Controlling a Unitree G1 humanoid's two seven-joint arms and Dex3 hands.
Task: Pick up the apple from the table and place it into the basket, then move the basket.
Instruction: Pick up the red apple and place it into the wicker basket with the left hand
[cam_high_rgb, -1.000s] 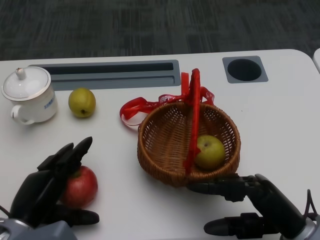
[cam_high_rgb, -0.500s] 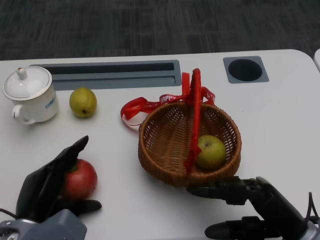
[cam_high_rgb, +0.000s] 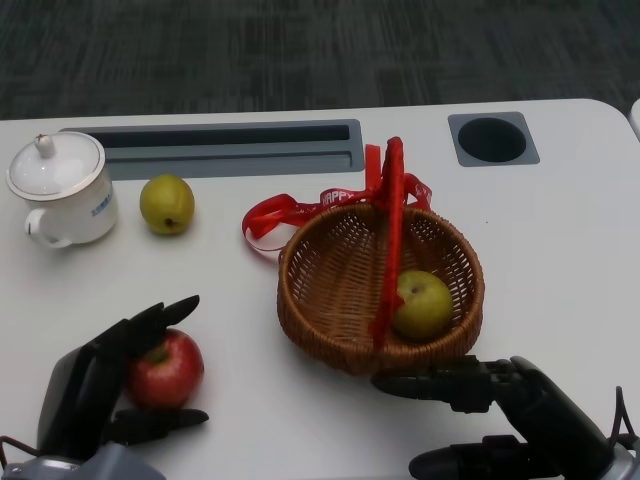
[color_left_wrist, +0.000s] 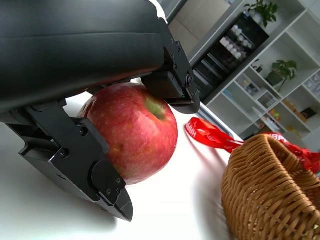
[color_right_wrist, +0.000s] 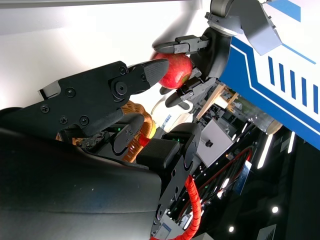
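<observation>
A white table (cam_high_rgb: 560, 260) carries the wicker basket (cam_high_rgb: 330, 300) (a yellow-green fruit (cam_high_rgb: 421, 303) lies inside). The right hand (cam_high_rgb: 500, 415) lies just beside its near rim, fingers apart, grasping nothing. The left hand (cam_high_rgb: 105, 385) cups the red apple (cam_high_rgb: 166, 368) on the table, fingers (cam_high_rgb: 150, 322) closer together than half a second ago.

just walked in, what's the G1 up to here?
It is at the pick step. The left hand has its fingers around the red apple, which looks to sit on the white table. The right hand waits open beside the near rim of the wicker basket, which already holds a green fruit. The red apple is not in the basket yet.
</observation>
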